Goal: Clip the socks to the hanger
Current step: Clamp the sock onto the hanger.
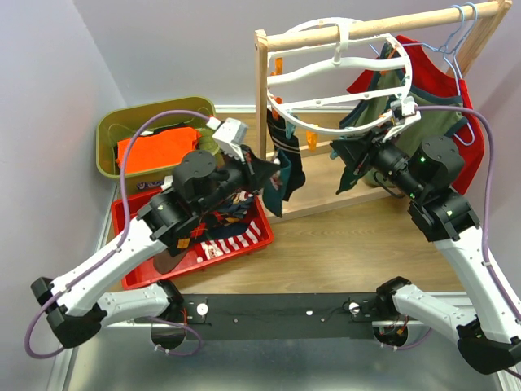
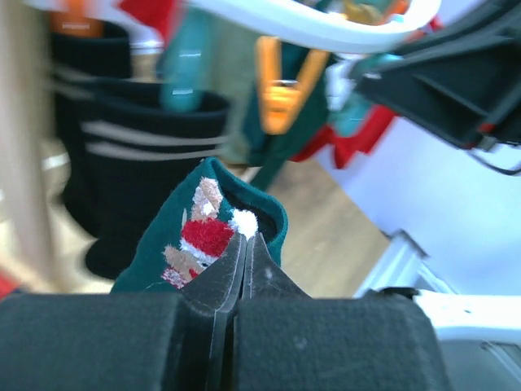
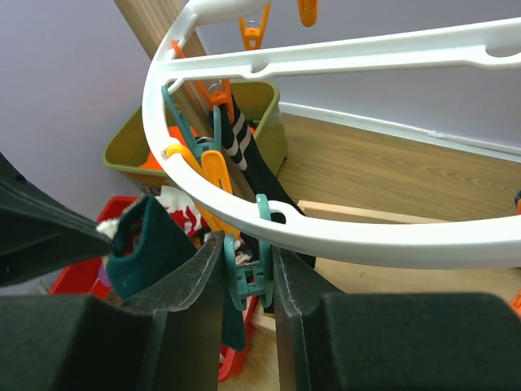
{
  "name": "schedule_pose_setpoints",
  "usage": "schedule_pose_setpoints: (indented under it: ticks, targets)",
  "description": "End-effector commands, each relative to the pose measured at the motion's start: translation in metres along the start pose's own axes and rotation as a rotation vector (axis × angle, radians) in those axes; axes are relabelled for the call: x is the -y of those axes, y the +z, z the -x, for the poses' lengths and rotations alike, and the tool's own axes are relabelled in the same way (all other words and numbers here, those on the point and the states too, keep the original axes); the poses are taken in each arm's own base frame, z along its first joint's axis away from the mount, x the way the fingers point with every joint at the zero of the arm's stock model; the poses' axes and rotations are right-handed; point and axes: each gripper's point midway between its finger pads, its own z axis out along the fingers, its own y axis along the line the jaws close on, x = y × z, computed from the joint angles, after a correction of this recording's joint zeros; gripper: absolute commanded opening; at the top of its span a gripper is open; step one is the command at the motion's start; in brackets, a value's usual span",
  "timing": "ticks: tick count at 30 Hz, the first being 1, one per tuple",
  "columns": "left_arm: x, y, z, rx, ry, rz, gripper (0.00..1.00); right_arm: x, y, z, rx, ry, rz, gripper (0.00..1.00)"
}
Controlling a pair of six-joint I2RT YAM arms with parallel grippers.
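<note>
A wooden rack post (image 1: 262, 90) and hung black striped socks (image 2: 122, 163) crowded the white ring hanger (image 3: 366, 236) on its left. The left gripper (image 2: 244, 236), raised, was pinched tight on a green embroidered sock (image 2: 155, 252). Just beside it, the right gripper (image 3: 247, 244) squeezed a teal clip (image 3: 244, 281) under the rim, seemingly opening it.

My left gripper (image 1: 275, 167) sits just past the table's middle toward 12 o'clock. A dark green sock (image 1: 275, 195) hangs from its tip, touching the black socks (image 1: 295, 167) that dangle at the 7 o'clock rim of the white ring hanger (image 1: 326, 102). My right gripper (image 1: 346, 155) is under the ring's 5 o'clock edge. The hanger hooks over the wooden rack (image 1: 262, 81). At 8 o'clock the red tray (image 1: 134, 236) holds a red-and-white striped sock (image 1: 236, 243). At 10 o'clock the olive bin (image 1: 110, 134) holds an orange garment (image 1: 155, 147).
</note>
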Motion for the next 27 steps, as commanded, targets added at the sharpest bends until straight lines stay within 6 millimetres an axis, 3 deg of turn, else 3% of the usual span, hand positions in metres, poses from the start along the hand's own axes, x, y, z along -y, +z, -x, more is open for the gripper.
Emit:
schedule_pose_setpoints:
  ticks: [1,6,12,27]
  targets:
    - [0.046,0.015,0.011,0.025,-0.050,-0.143,0.00,-0.013,0.000,0.015,0.047,0.039,0.054,0.10]
    - [0.065,0.037,0.003,0.005,-0.059,-0.180,0.00,-0.012,0.000,0.015,0.052,0.054,0.048,0.10]
    - [0.067,0.060,-0.002,0.010,-0.051,-0.139,0.00,-0.011,-0.001,0.015,0.055,0.059,0.039,0.10]
    - [0.075,0.072,0.004,0.037,-0.044,-0.157,0.00,-0.006,-0.001,0.006,0.034,0.067,0.016,0.10]
